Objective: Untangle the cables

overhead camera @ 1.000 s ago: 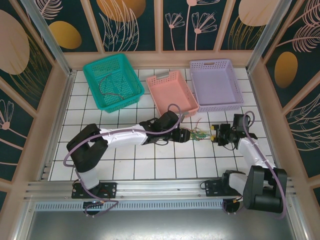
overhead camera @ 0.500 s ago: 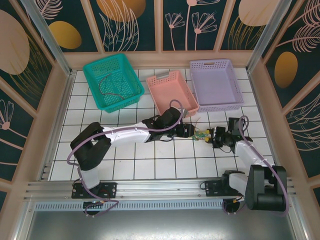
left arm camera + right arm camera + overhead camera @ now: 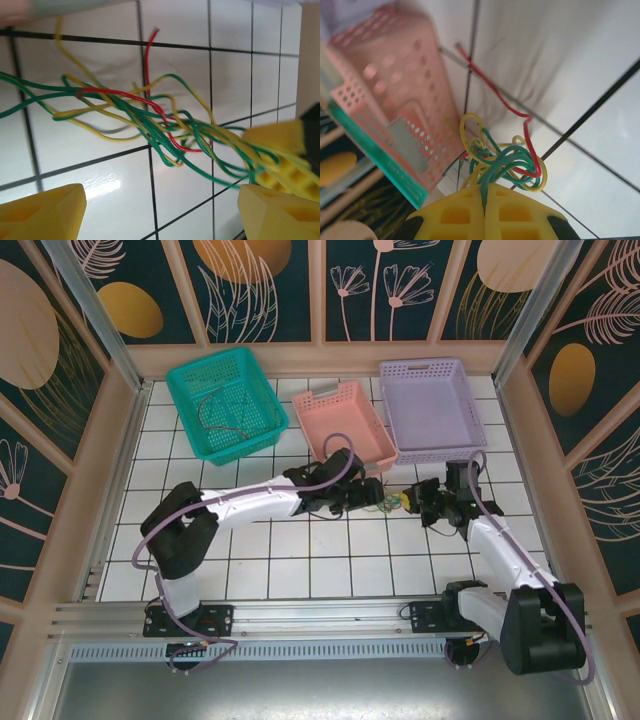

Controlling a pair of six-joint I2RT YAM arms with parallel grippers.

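Both grippers sit nearer the pink perforated plastic basket than a second ago, and the right arm has swung left across the white tiled table. The right gripper has gone from part open to jaws pressed together, pinching one end of the thin green, yellow and red cables. In the right wrist view, the wire loops bulge just above its yellow fingers, and a red strand trails off over the tiles. The left gripper has its jaws spread wide. In the left wrist view, the tangle stretches across the tiles beyond its fingertips. The bundle is between the two grippers, near the basket's near corner.
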